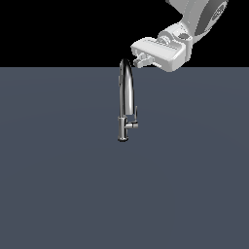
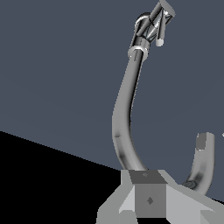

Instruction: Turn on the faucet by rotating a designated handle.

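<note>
The chrome faucet point(image 1: 126, 92) stands upright in the middle of the exterior view, with its short base on the grey floor. Its handle point(image 1: 134, 119), a thin lever on a short stub, sticks out from the lower body toward the exterior view's right. My gripper point(image 1: 141, 61) hangs high, beside the top of the arched spout on the exterior view's right, well above the handle and apart from it. The jaws look shut and hold nothing. In the wrist view the faucet's curved pipe point(image 2: 124, 109) runs away from my gripper point(image 2: 148, 197) to the handle point(image 2: 158, 22) far off.
A flat blue-grey floor point(image 1: 58, 185) spreads around the faucet, with black background behind it. The spout's open end point(image 2: 203, 146) curves close beside my fingers in the wrist view. The white arm point(image 1: 204, 19) enters from the exterior view's upper right.
</note>
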You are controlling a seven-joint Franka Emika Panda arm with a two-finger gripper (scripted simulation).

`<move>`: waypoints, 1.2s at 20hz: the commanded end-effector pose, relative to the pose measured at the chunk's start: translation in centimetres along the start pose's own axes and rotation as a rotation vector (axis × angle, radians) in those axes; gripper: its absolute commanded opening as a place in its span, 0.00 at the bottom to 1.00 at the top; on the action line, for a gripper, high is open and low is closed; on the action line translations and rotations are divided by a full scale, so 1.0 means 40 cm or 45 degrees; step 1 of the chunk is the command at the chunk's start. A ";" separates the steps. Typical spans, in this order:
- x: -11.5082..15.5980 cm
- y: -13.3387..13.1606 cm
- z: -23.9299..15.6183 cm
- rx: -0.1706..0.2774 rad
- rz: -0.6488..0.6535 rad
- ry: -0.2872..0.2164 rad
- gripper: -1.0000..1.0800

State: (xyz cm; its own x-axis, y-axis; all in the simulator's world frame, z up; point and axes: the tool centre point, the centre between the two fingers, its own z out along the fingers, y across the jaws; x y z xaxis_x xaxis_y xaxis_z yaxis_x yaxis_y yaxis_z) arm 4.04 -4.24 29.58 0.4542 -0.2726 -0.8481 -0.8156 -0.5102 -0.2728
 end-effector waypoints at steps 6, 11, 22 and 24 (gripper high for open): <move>0.152 -0.004 0.031 0.172 0.165 -0.190 0.00; 0.253 0.000 0.066 0.291 0.280 -0.320 0.00; 0.392 0.015 0.141 0.464 0.449 -0.506 0.00; 0.402 0.016 0.148 0.477 0.462 -0.520 0.00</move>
State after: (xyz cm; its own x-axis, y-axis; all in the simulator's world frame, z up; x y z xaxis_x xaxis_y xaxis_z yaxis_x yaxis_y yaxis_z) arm 8.60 -4.20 13.44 0.0240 -0.0136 -0.9996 -0.9930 -0.1161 -0.0223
